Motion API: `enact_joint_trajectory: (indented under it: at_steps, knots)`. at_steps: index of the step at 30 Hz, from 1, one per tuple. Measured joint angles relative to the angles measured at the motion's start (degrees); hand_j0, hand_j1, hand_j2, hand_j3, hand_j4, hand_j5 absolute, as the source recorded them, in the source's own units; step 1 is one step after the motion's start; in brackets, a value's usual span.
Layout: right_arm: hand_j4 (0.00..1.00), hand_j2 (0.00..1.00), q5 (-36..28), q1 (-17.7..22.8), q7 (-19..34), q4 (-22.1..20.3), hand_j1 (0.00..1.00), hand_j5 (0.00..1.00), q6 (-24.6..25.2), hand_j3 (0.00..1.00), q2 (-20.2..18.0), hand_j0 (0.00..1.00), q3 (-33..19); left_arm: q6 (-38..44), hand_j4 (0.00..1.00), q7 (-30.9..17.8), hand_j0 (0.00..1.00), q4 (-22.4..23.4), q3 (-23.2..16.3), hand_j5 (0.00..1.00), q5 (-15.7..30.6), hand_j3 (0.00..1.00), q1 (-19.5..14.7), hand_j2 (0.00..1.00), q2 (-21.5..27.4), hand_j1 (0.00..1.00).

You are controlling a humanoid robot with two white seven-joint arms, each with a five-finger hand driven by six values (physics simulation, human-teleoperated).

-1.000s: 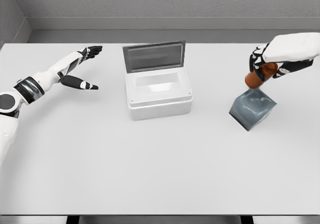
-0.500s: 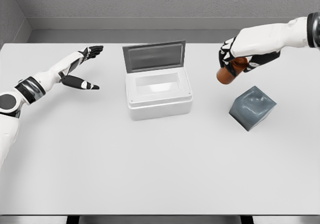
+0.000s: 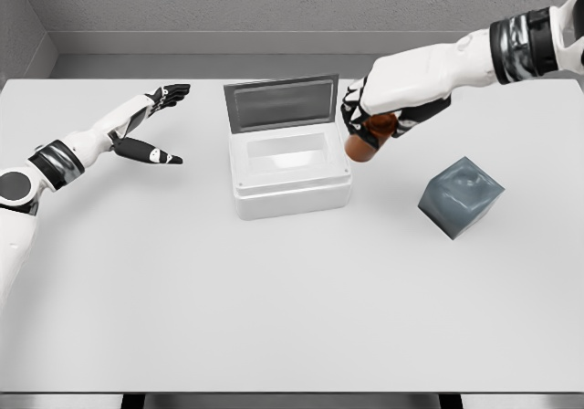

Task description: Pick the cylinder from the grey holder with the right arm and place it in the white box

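Your right robot hand (image 3: 365,121) grips the cylinder (image 3: 367,141), tilted, just right of the box (image 3: 290,173); carry it left.

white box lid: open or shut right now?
Open. The white box has its grey-lined lid standing up at the back edge, and the cavity below is exposed and looks empty.

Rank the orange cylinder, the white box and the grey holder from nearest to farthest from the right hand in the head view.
1. Orange cylinder: gripped in the right hand.
2. White box: just left of the hand, lid open.
3. Grey holder: farther off, to the hand's lower right on the table.
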Motion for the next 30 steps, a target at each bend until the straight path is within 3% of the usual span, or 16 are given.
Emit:
enact_joint_trajectory:
  at_steps: [21,23,24,25,28,30]
  knots:
    - [0.31,0.31,0.23,0.88,0.39,11.00,0.31,0.31,0.02,0.31,10.62,0.31,1.51,0.00,1.00,0.00,1.00,-0.02,-0.36,1.00,-0.05,1.00,0.00,1.00,0.45,1.00]
    - [0.42,0.42,0.31,0.88,0.41,11.50,0.42,0.42,0.02,0.42,10.99,0.42,1.62,0.00,1.00,0.00,1.00,0.01,-0.39,1.00,-0.21,1.00,0.00,1.00,0.46,1.00]
    - [0.63,0.63,0.36,0.88,0.41,11.61,0.63,0.63,0.01,0.63,11.09,0.63,1.65,0.00,1.00,0.00,1.00,0.01,-0.40,1.00,-0.25,1.00,0.00,1.00,0.46,1.00]
    - [0.74,0.74,0.42,0.79,0.39,11.70,0.74,0.74,0.02,0.74,11.15,0.74,1.65,0.00,1.00,0.00,1.00,0.02,-0.41,1.00,-0.27,1.00,0.00,1.00,0.47,1.00]
    - [0.87,0.87,0.66,0.79,0.30,11.81,0.87,0.87,0.02,0.87,11.21,0.87,1.60,0.00,1.00,0.00,1.00,0.00,-0.39,1.00,-0.28,1.00,0.00,1.00,0.56,1.00]
    - [0.90,0.90,0.73,0.79,0.29,11.73,0.90,0.90,0.02,0.90,11.23,0.90,1.56,0.00,1.00,0.00,1.00,-0.01,-0.40,1.00,-0.28,1.00,0.00,1.00,0.58,1.00]
